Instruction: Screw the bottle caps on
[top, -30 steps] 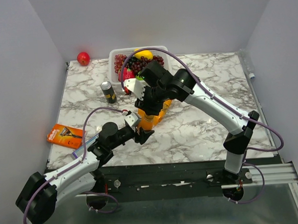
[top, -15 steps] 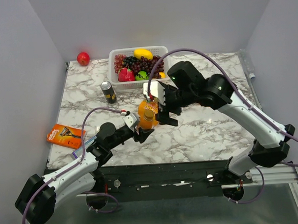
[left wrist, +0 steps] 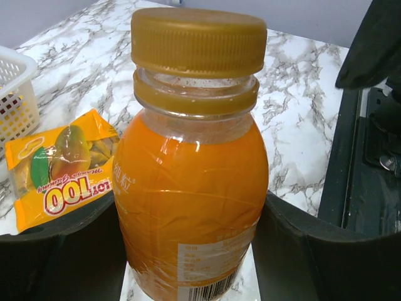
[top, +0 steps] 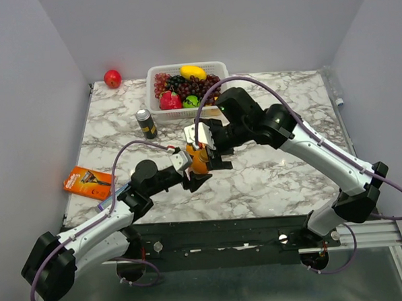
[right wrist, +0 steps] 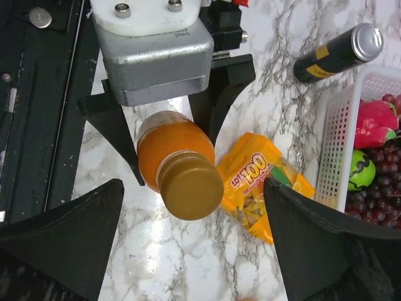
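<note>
The left gripper [top: 193,173] grasps the orange bottle [left wrist: 188,207]. Over its golden cap [left wrist: 198,41] the right gripper [right wrist: 194,188] hangs, jaws released wide.

The left arm [top: 97,230] reaches from its base at the near left edge forward and to the right, lying low, with the wrist roughly level. The left gripper [top: 196,171] is clamped, one finger against each side of the body of the bottle [left wrist: 188,188]. The right arm [top: 322,154] rises from its base at the near right, forearm reaching left toward centre, wrist pitched downward. The right gripper [right wrist: 192,188] hangs just above the left gripper, fingers spread wide either side of the bottle's top, clear of it.
</note>
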